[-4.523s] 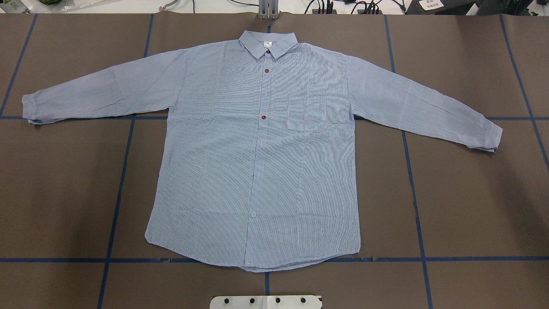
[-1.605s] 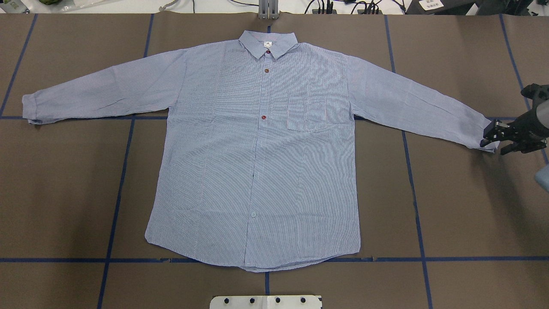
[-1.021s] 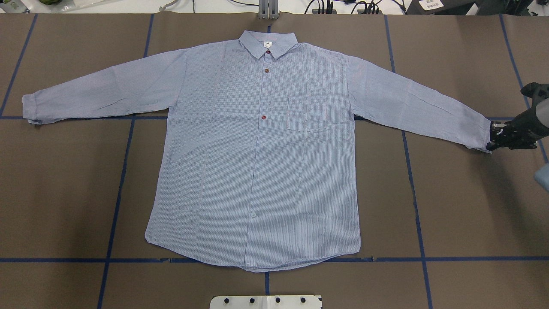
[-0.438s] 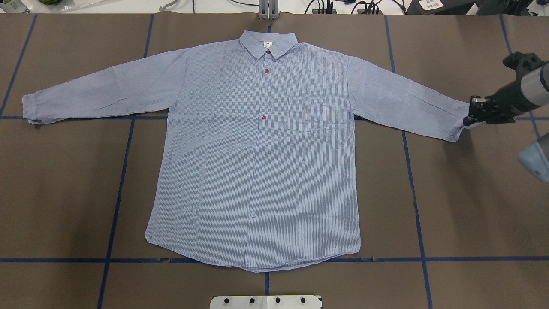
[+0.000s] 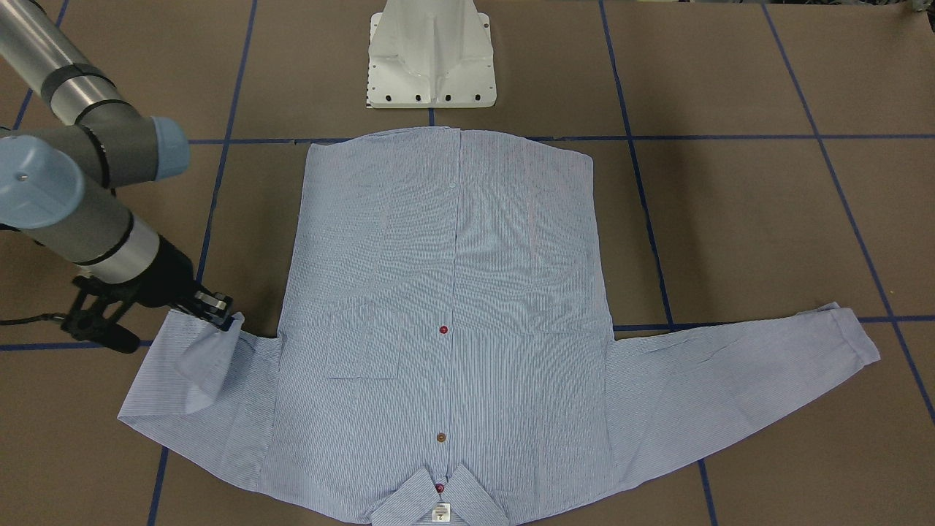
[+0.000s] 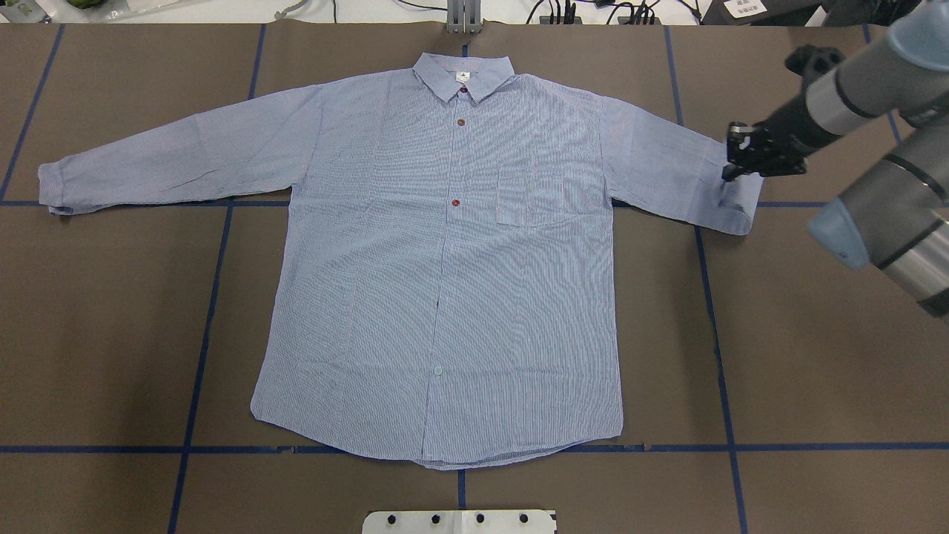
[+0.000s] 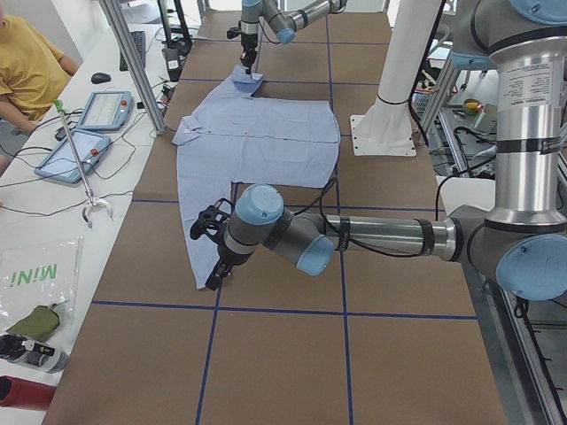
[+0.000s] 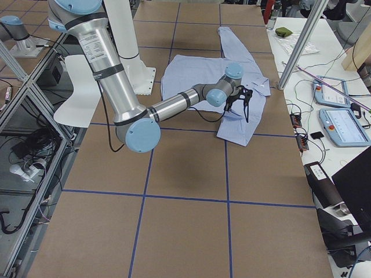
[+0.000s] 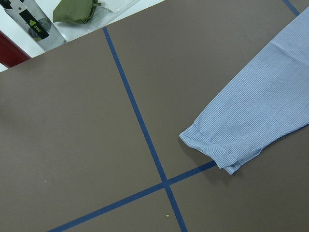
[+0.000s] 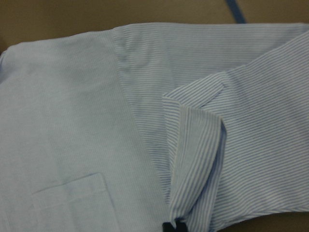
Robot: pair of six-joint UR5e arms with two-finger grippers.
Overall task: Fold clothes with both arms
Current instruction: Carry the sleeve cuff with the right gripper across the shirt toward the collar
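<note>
The light blue striped shirt (image 6: 445, 259) lies flat and face up on the brown table, collar at the far edge. My right gripper (image 6: 730, 159) is shut on the cuff of the sleeve on its side and holds it above that sleeve, so the sleeve doubles back toward the body. This also shows in the front view (image 5: 219, 315) and at the bottom of the right wrist view (image 10: 174, 226). The other sleeve (image 6: 170, 159) lies stretched out. My left gripper (image 7: 213, 276) hovers over that sleeve's cuff (image 9: 212, 150). It is open.
The white pedestal base (image 5: 431, 58) stands at the near table edge behind the shirt hem. Blue tape lines cross the table. A side bench with tablets (image 7: 80, 150), a bottle and a green pouch (image 9: 72, 12) lies beyond the left cuff.
My right gripper came in from the right, shut on the sleeve cuff, lifted it and carried it toward the shirt body, folding the sleeve back. The rest of the shirt has not moved.
</note>
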